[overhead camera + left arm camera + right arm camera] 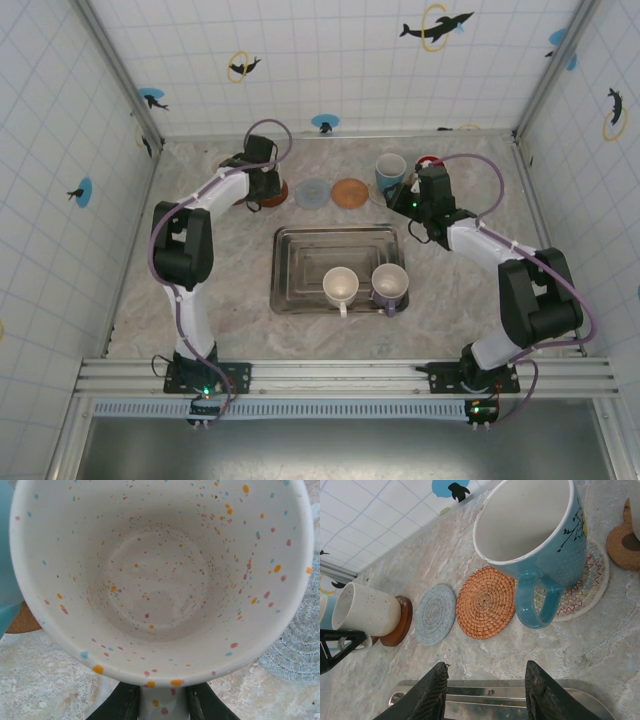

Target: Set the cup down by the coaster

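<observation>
One speckled cup (160, 580) sits handle-first in the left claw (163, 701).

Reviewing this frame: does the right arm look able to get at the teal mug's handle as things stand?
Probably yes. The right gripper is open, and the teal mug has its handle turned toward it, with bare table between them and nothing crowding the handle.

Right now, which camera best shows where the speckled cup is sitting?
Right wrist: the speckled cup shows whole, on a brown coaster. Left wrist gives its inside close up, the handle in the left gripper. From the top, that gripper hides most of it.
</observation>
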{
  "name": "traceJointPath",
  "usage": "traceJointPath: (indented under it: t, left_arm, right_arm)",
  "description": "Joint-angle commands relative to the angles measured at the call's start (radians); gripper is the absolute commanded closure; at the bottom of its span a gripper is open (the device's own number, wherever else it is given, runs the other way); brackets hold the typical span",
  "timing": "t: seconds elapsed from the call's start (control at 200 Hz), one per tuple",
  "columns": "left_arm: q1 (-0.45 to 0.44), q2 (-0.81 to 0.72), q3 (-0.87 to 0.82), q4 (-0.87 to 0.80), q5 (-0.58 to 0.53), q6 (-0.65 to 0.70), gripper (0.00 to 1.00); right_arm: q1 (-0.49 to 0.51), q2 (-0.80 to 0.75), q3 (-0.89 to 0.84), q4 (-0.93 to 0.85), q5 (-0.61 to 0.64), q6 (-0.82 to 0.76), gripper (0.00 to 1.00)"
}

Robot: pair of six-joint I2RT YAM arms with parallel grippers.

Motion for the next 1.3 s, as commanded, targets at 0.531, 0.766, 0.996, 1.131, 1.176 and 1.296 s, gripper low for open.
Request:
traceJointPath:
  t: [0.531,0.766,0.996,1.131,1.176,1.296]
  left_arm:
    - [0.006,-0.176,-0.081,-0.014,0.002,-0.006,0.5]
    - [0.004,-0.343,-0.197,0.082,0.063,-0.021,0.49]
    - [0.003,-0.55,-0.366,0.24,0.185,-0.108,0.47]
    - [0.001,-0.692,-0.501,0.375,0.316,-0.096,0.45]
    - [-0.002,-0.726,-0.526,0.385,0.348,-0.077,0.44]
    - [-0.017,-0.782,-0.581,0.389,0.389,-0.017,0.43]
  right_arm:
    - [-0.001,-0.024,0.027,0.024,0.008,0.008,0.54]
    - [0.018,-0.056,0.041,-0.052,0.074,-0.017,0.5]
    - [0.03,-0.107,0.057,-0.13,0.108,-0.045,0.46]
    - [0.045,-0.155,0.095,-0.264,0.13,-0.108,0.44]
    - [0.055,-0.177,0.1,-0.306,0.14,-0.13,0.43]
    - [0.082,-0.247,0.097,-0.408,0.165,-0.166,0.42]
